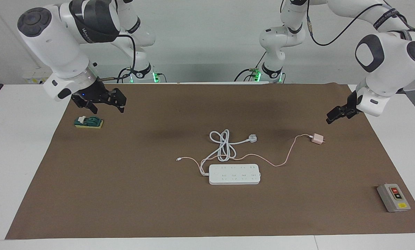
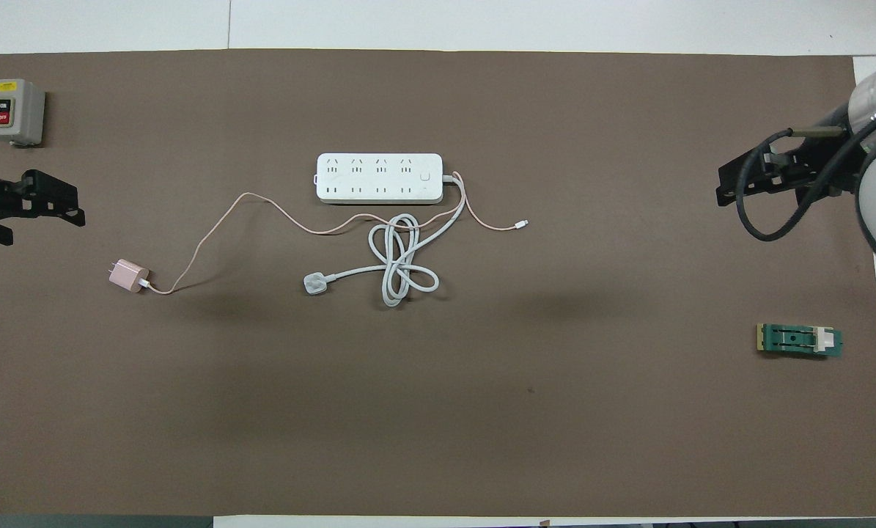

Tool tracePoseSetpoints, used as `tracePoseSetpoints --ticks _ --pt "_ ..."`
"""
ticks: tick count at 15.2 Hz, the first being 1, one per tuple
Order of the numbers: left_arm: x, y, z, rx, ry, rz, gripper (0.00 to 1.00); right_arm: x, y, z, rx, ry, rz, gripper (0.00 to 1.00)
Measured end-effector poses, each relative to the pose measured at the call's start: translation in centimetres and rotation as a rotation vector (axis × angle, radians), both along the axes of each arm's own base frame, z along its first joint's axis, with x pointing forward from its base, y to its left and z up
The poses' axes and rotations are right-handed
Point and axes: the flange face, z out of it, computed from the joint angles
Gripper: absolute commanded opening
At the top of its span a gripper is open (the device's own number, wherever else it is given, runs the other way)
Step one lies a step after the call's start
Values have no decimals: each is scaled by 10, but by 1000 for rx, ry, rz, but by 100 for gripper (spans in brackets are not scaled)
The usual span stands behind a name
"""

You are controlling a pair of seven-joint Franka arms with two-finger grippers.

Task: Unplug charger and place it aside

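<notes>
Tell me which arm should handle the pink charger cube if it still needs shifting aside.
Left. The small pale pink cube-shaped charger already lies unplugged on the brown mat, apart from the long white power strip, toward the left arm's end. The left pincer hangs close by it; the right pincer is raised off to one side of the small green block.

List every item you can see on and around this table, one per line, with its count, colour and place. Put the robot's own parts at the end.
charger: 1, pale pink, lying unplugged on the mat toward the left arm's end, nearer the robots than the power strip; its thin pink cable trails past the strip
power strip: 1, white, middle of the mat
white plug: 1, white, with a coiled thick cord, nearer the robots than the strip
switch box: 1, grey, at the left arm's end
green switch block: 1, green, at the right arm's end
mat: 1, brown, covering the table
left gripper: 1, black, raised, open
right gripper: 1, black, raised, open
</notes>
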Motion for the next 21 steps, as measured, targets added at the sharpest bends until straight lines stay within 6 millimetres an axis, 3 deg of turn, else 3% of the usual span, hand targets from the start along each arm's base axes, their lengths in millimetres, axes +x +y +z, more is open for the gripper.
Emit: tracePoseSetpoints --ticks 2,5,8,21 --pt "-13 -4 17 -3 -9 -42 100 -20 -6 4 -31 -5 2 100" --pt "-19 -26 25 -4 -20 -102 100 -41 -8 4 -73 -42 7 100" --pt "-19 -35 28 -6 -19 -126 100 -42 -7 1 -85 -76 10 100" --pt "-17 -38 44 -10 -51 -195 100 -44 8 6 -87 -90 5 100"
